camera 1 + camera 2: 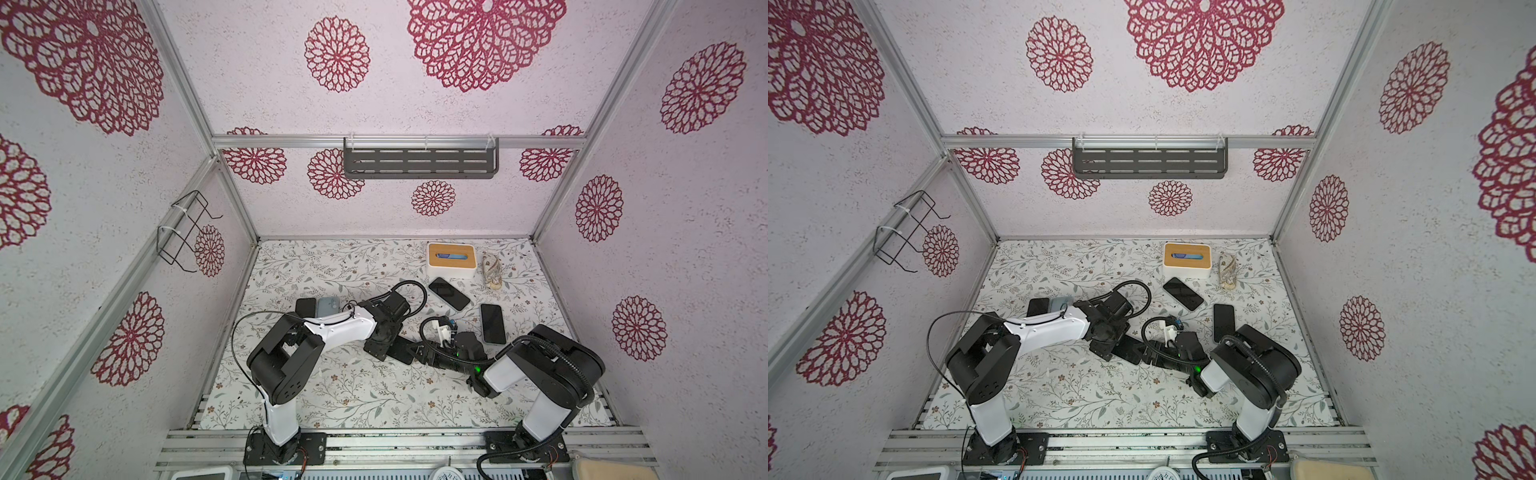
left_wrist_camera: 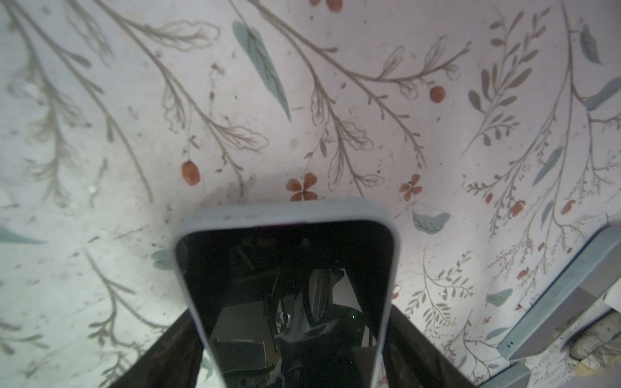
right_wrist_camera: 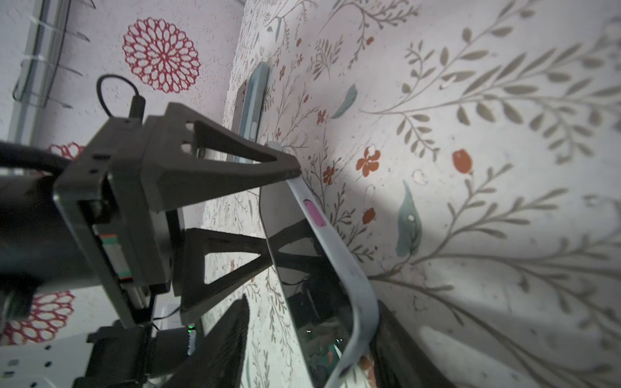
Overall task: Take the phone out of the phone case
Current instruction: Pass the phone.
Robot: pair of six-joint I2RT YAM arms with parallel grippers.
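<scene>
Black left gripper (image 2: 290, 307) holds the pale phone case (image 2: 285, 211) by its sides, close to the flowery table (image 2: 100, 268). The right gripper (image 3: 312, 302) sits around one end, but whether it grips yet cannot be told. The phone (image 2: 285, 268) is inside the case, so taking it out is all left to do.

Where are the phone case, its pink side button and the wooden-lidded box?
phone case (image 2: 285, 211), left wrist view, pale top rim.
pink side button (image 3: 314, 215), right wrist view, button's middle.
wooden-lidded box (image 1: 451, 249), in a top view, wooden lid.

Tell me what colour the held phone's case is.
Pale grey-blue; the case shows best in the left wrist view.
</scene>
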